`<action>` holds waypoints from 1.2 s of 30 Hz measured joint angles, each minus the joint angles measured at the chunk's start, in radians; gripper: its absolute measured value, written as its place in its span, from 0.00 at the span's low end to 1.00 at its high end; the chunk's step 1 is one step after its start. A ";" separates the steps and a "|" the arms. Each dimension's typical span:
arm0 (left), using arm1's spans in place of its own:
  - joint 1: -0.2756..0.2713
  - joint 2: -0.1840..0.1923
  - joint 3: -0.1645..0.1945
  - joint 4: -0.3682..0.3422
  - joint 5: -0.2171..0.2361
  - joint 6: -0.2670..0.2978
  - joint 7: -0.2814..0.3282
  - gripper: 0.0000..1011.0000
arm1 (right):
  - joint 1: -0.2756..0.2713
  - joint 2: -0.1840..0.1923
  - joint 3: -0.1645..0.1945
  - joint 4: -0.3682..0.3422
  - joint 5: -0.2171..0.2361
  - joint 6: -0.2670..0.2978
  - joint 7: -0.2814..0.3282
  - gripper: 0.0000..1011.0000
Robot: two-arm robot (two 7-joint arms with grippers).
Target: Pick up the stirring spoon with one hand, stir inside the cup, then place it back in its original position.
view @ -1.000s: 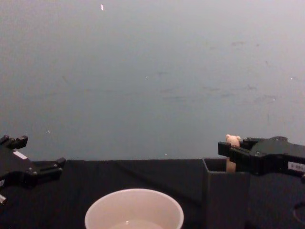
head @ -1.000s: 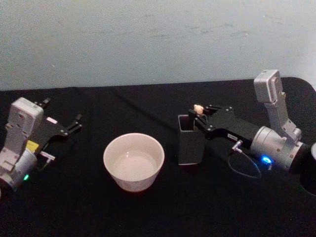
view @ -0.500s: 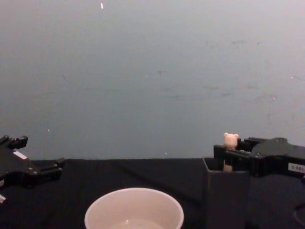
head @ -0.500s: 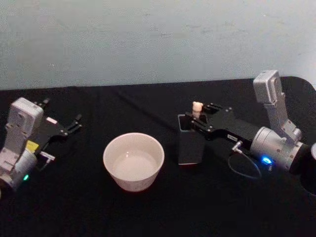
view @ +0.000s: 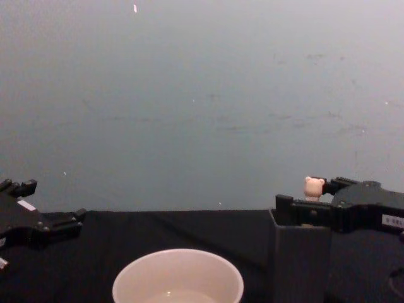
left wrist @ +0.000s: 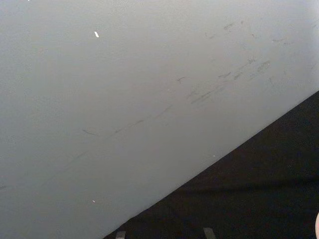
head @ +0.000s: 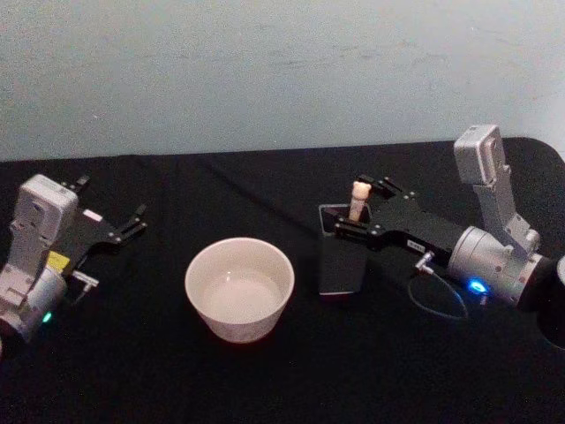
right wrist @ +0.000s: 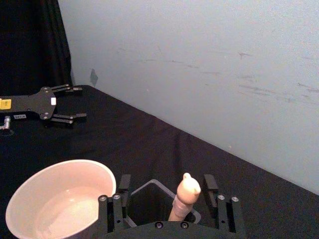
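The stirring spoon (head: 358, 198) stands upright in a dark square holder (head: 340, 265), its bear-head top (view: 314, 187) poking above the rim. My right gripper (head: 353, 206) is open, with one finger on each side of the beige handle (right wrist: 183, 199) and a gap on both sides. Left of the holder (right wrist: 144, 196) sits the cream-white cup (head: 234, 325), its rim (right wrist: 30, 184) close to the right gripper (right wrist: 167, 180). The spoon's bowl is hidden inside the holder (view: 300, 265). My left gripper (head: 113, 199) rests open at the table's far left.
The black table (head: 265, 380) runs back to a pale blue-grey wall (head: 265, 71). The cup (view: 177, 252) lies between the left gripper (view: 53, 201) and the right gripper (view: 302, 194). The left gripper (right wrist: 79, 103) lies to the left of the cup.
My right gripper was closed against the spoon's top one second ago; its fingers have spread apart. The spoon stays upright in the holder. The left arm has not moved.
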 joint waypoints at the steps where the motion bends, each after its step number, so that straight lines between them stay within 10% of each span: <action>1: 0.000 0.000 0.000 0.000 0.000 0.000 0.000 0.99 | 0.000 0.000 0.000 0.000 0.000 0.000 0.000 0.91; 12: 0.000 0.000 0.000 0.000 0.000 0.000 0.000 0.99 | 0.000 -0.008 0.035 -0.029 0.010 -0.059 0.000 0.99; 19: 0.000 0.000 0.000 0.000 0.000 0.000 0.000 0.99 | -0.015 -0.027 0.103 -0.055 -0.018 -0.106 -0.102 0.99; 27: 0.000 0.000 0.000 0.000 0.000 0.000 0.000 0.99 | -0.035 -0.073 0.152 -0.002 -0.089 -0.057 -0.267 0.99; 36: 0.000 0.000 0.000 0.000 0.000 0.000 0.000 0.99 | -0.037 -0.103 0.144 0.076 -0.124 -0.010 -0.278 0.99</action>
